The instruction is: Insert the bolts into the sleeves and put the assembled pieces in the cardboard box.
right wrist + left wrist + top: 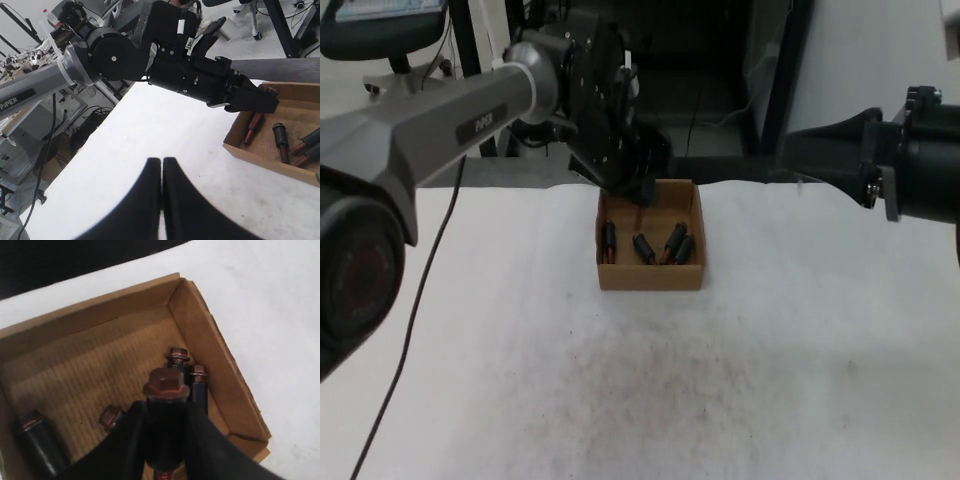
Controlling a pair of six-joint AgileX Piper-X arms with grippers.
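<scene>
The white surface [770, 380] carries one cardboard box [650, 277], set toward the far middle. The left arm [440, 125] stretches across to the box. The right arm [910, 165] sits well apart from it at the other side, so the left arm is plainly the nearer one.

The left tool [165, 435] hangs over the open top of the box, clamped on a bolt-and-sleeve piece [166, 390]. The long axis of that piece runs along the fingers, with the bolt head sticking out past the tips and pointing down and forward at the box floor. The place for it lies straight ahead of the tool, inside the walls. By my reading, the coming move is only a short drop and a release.

Four finished pieces [643, 248] already lie on the box floor. Two of them are side by side against one wall, just beyond the gripped bolt head. One is close under the fingers and one is off in the opposite corner. The pair by the wall and that wall itself crowd the drop. The bare floor between the two groups looks like the safer landing.

The right tool [161, 165] hovers over bare surface with its fingers pressed together on nothing.
</scene>
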